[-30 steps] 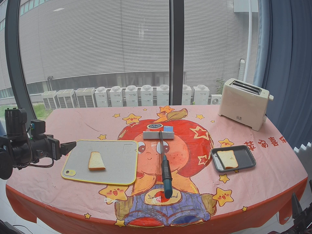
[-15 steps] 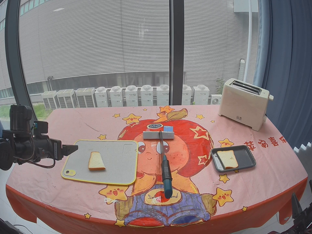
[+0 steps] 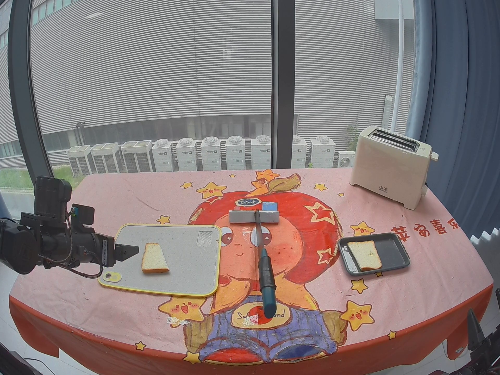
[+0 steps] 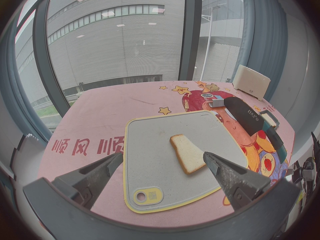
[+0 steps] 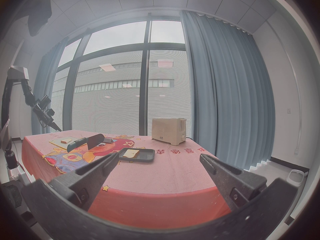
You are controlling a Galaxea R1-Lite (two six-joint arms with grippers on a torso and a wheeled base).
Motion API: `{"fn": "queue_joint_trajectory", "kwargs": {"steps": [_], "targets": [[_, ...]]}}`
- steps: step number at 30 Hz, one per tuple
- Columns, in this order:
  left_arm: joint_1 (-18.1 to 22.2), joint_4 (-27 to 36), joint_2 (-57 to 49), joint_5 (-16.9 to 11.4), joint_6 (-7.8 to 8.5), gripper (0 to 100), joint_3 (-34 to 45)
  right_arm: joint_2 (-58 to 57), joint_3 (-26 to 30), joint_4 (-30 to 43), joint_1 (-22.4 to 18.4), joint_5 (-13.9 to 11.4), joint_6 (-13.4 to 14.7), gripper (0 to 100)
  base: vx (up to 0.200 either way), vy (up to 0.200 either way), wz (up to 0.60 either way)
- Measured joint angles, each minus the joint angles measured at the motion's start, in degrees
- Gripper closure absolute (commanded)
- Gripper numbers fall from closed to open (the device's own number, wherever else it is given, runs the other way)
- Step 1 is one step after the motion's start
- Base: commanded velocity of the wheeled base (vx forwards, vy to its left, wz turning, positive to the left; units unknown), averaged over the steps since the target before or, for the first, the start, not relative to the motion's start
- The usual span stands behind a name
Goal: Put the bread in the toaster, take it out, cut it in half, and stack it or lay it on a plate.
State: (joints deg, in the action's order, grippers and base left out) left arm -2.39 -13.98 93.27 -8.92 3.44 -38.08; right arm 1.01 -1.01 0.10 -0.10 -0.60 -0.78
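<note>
- Head view: left pincer sits low over the left edge of the cutting board, just beside the half slice lying flat there, with a small gap between them.
- The second half lies in the dark plate, well apart to the right. The knife rests on the bench between board and plate. The toaster stands far right.
- Step in hand, as I judge it: lift the half slice and carry it to the plate. Come in level, put one finger on each side of the narrow width, and close gently, since soft crumb crushes. Raise it clear before crossing the knife.
- Left wrist view: jaws spread wide with nothing between them. The bread lies ahead, with one fingertip just beside its near corner. Contact cannot be told.
- Right wrist view: right pincer also spread wide and empty, hanging off the bench's edge, well apart from the plate.
</note>
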Motion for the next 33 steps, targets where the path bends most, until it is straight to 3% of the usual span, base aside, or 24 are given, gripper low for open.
{"fn": "queue_joint_trajectory", "kwargs": {"steps": [20,33], "targets": [[-2.9,-6.2,6.9,7.6,0.09,0,1.0,0.0,0.0,0.0,0.0,0.0,0.0,0,0.000,0.000,0.00],[-3.1,-10.1,10.4,7.9,0.23,0,1.6,0.0,0.0,0.0,0.0,0.0,0.0,0,0.000,0.000,0.00]]}}
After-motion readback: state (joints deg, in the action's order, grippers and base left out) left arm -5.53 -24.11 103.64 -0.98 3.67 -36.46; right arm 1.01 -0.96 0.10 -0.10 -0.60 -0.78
